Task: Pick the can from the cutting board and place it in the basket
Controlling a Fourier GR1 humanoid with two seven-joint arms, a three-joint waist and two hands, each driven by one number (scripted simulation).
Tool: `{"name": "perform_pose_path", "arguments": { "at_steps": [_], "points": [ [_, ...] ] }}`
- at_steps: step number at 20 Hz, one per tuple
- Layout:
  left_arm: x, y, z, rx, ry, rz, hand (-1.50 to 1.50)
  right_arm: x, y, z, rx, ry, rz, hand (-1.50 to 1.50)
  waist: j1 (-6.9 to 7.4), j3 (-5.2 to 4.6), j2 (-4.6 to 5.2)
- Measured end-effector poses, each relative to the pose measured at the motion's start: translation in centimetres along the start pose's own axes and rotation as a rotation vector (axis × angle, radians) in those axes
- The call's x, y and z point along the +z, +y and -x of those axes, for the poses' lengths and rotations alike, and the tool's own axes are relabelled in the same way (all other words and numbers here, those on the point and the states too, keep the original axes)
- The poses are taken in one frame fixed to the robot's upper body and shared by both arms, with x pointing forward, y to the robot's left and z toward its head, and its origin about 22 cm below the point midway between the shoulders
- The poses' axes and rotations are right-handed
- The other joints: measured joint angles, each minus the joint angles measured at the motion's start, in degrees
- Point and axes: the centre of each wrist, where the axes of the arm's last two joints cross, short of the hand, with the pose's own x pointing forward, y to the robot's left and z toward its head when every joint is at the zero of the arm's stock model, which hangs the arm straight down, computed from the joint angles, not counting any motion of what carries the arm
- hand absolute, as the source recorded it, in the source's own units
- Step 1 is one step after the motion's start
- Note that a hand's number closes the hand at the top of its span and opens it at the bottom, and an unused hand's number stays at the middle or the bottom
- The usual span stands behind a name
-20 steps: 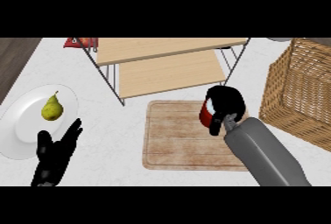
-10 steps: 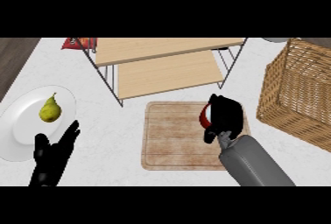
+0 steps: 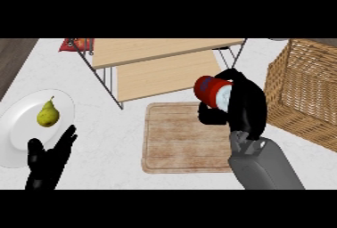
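My right hand (image 3: pixel 245 107) is curled round a red and white can (image 3: pixel 212 91) and holds it lifted and tilted above the far right corner of the wooden cutting board (image 3: pixel 178 142). Part of the can is hidden behind the fingers. The wicker basket (image 3: pixel 309 89) stands at the right edge, just right of the hand. At the lower left my left hand (image 3: pixel 47 162) rests open, fingers up, beside the plate.
A white plate (image 3: pixel 20 133) with a green pear (image 3: pixel 47 113) lies at the left. A wire rack with two wooden shelves (image 3: pixel 164 67) stands behind the board, close to the can. A red packet (image 3: pixel 77 44) lies at the far left behind the rack.
The right hand has lifted the can off the board and tilted it. The forearm has drawn in toward the lower edge. The left hand stays in place.
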Motion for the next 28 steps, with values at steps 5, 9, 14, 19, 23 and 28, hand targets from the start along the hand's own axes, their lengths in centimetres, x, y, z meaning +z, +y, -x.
{"name": "perform_pose_path", "arguments": {
  "at_steps": [5,9,14,19,23,28],
  "points": [
    [-0.1,0.1,-0.2,-0.002,0.006,0.001,0.0,0.4,-6.0,-1.5,-0.162,-0.032,0.196,1.5,0.02,-0.08,0.1],
    [-0.3,-0.2,-0.4,-0.006,0.004,0.007,0.0,-0.1,-10.6,-2.5,-0.184,-0.019,0.321,1.5,0.38,-0.09,0.18],
    [-0.2,-0.3,-0.2,-0.008,-0.013,0.01,0.0,-1.4,-16.0,-2.4,-0.205,0.013,0.429,1.5,0.66,-0.07,0.24],
    [-0.5,-0.5,-0.1,-0.007,-0.015,0.013,0.0,-3.4,-20.2,-1.3,-0.211,0.068,0.475,1.5,0.84,-0.06,0.34],
    [-0.5,-0.4,-0.1,-0.011,-0.026,0.019,0.0,-5.5,-22.8,0.2,-0.198,0.126,0.481,1.5,1.13,-0.04,0.41],
    [-0.8,-0.8,-0.3,-0.004,-0.02,0.017,0.0,-7.9,-24.7,3.0,-0.135,0.189,0.467,1.5,1.32,-0.01,0.51]
  ]
}}
